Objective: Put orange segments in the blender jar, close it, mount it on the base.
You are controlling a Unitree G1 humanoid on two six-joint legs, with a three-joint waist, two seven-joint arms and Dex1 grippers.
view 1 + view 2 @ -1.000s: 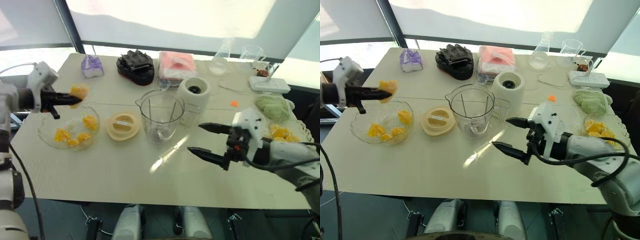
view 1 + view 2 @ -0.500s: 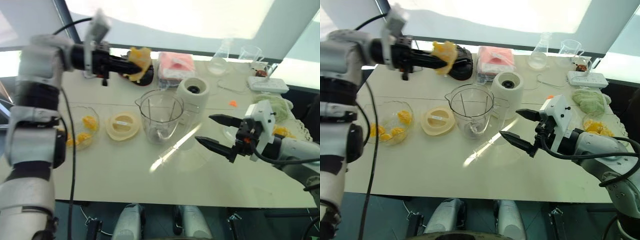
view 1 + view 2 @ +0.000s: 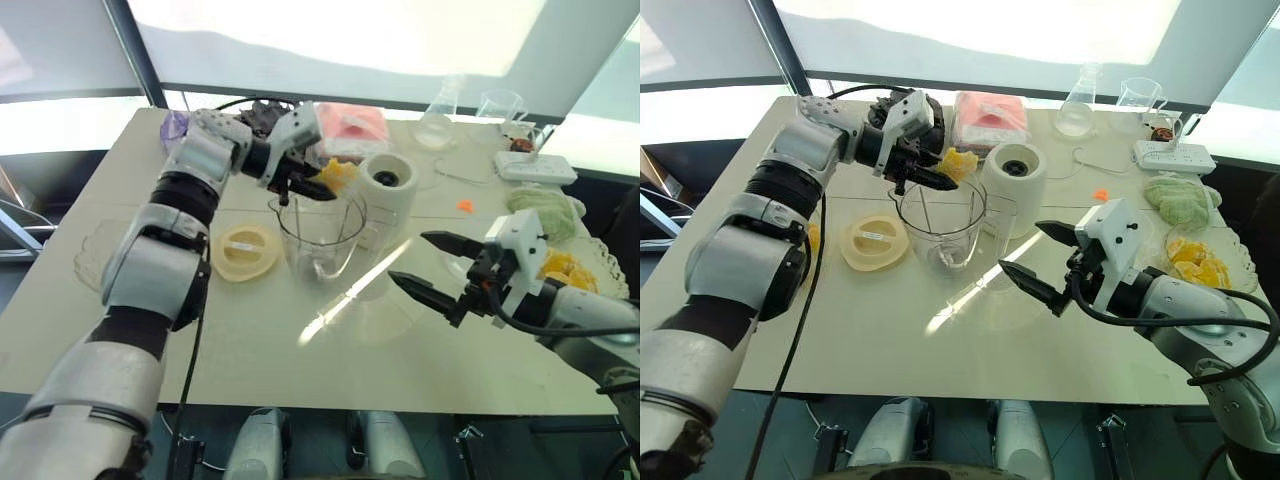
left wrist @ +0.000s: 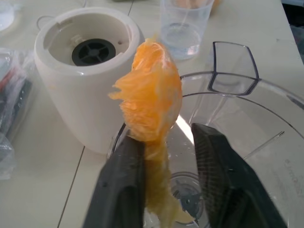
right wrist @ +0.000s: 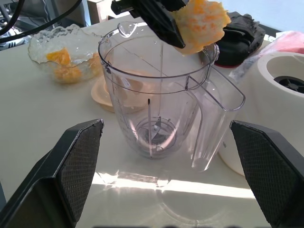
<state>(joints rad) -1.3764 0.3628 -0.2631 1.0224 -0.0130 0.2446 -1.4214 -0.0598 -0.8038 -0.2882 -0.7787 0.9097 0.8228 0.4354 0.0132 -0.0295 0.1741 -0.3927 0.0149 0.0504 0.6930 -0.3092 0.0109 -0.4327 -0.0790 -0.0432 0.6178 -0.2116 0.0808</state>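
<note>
An orange segment (image 4: 149,104) hangs over the mouth of the clear blender jar (image 3: 320,235), which stands upright at mid-table with its blade at the bottom. My left gripper (image 3: 318,188) is open above the jar's rim. The segment clings to one finger, with a gap to the other. The white base (image 3: 388,185) with its black socket stands just behind the jar. My right gripper (image 3: 408,257) is open and holds nothing, to the right of the jar and pointing at it. More orange segments lie in a glass bowl (image 5: 61,52) at the left.
A cream lid (image 3: 245,250) lies left of the jar. A plate with more segments (image 3: 1195,255) and a green cloth (image 3: 545,210) are at the right. Along the back are a black glove-like thing (image 3: 902,105), a pink packet (image 3: 352,125), a flask (image 3: 440,120), a glass jug (image 3: 503,107) and a power strip (image 3: 538,168).
My left arm swung from the bowl at the left to above the jar, carrying the segment. Its jaws have parted. The right gripper stayed about where it was.
</note>
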